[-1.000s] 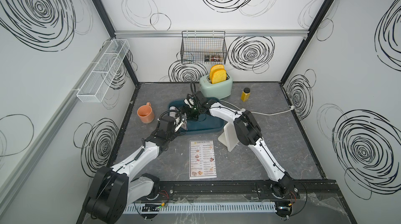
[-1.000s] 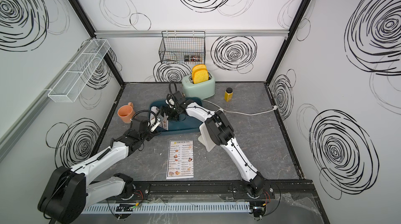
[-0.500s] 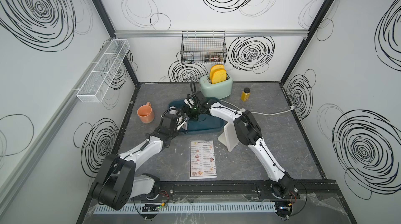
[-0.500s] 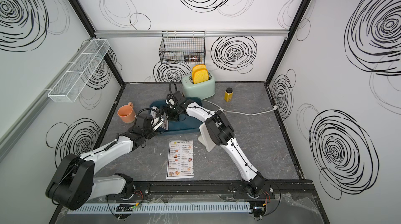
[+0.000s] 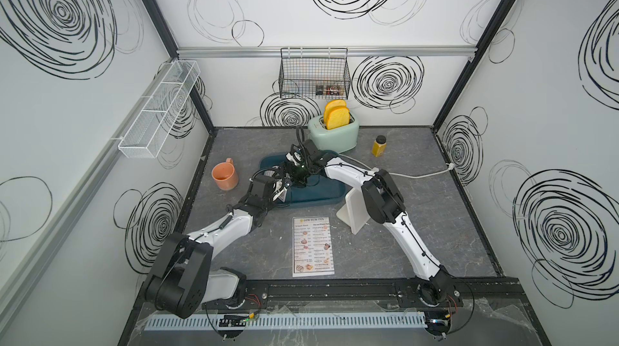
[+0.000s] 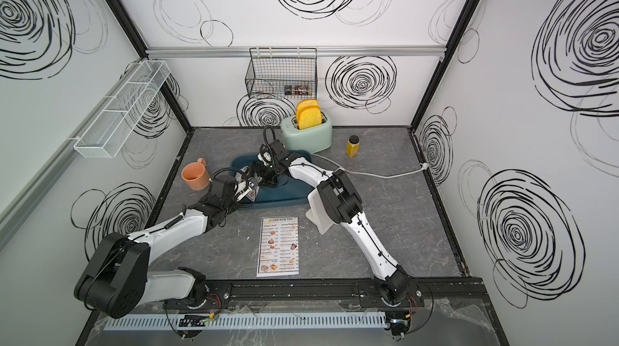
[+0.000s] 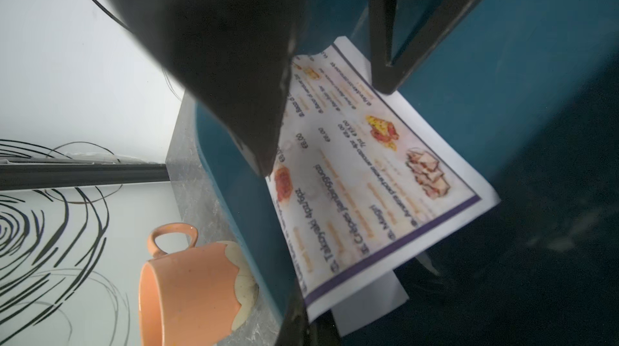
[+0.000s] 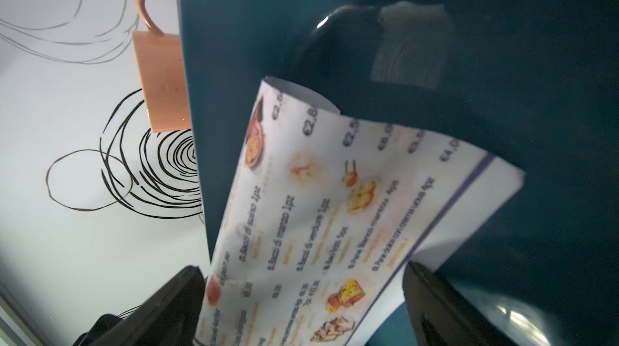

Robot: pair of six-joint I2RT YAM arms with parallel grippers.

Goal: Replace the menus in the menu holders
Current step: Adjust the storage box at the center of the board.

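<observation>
A curled menu (image 7: 368, 176) with a purple border line sticks out of the teal bin (image 5: 318, 190) at its near left corner. My left gripper (image 7: 301, 324) is shut on that sheet's lower corner, at the bin's edge (image 5: 283, 190). My right gripper (image 8: 301, 321) reaches into the bin from the right and stands open, its fingers (image 8: 174, 304) on either side of the same menu (image 8: 335, 210). A second menu (image 5: 313, 246), headed "DIM SUM INN", lies flat on the table. The white menu holder (image 5: 353, 210) stands right of it, partly hidden by my right arm.
An orange mug (image 5: 225, 176) stands close to the bin's left side. Behind the bin are a mint toaster (image 5: 335, 133) with toast and a yellow bottle (image 5: 379, 146). A white cable (image 5: 412, 173) runs to the right wall. A wire basket (image 5: 313, 73) hangs on the back wall.
My left gripper has shut on the menu at the bin's near left corner. The right gripper has stayed open in the bin.
</observation>
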